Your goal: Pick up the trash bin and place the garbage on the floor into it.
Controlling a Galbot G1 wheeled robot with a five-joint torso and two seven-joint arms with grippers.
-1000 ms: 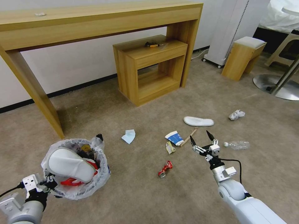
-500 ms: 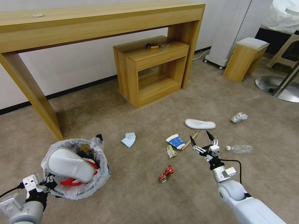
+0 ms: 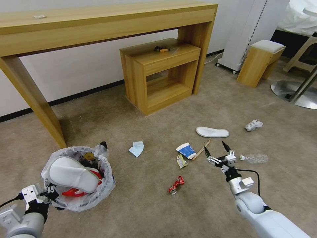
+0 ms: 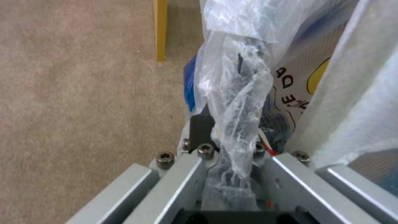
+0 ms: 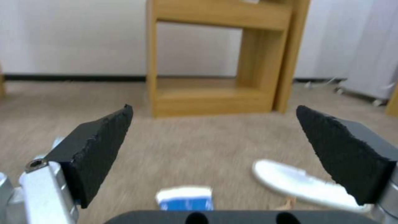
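Your right gripper [image 3: 217, 150], fingers apart, hangs over floor [image 3: 138, 198]; wooden stick [image 3: 201, 149] just left-ahead, pointing away. Left gripper [image 3: 49, 195] clamps trash bin [image 3: 77, 178] rim.

Partial black letters "DA" and "ICE" on a printed item inside the trash bin.

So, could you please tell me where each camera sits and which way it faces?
Head view: high, looking down at floor; left gripper grips trash bin, right gripper open.
Left wrist view: along its jaws, clamped on bin's bag.
Right wrist view: low, between open jaws; shares paper cup, slipper with head.
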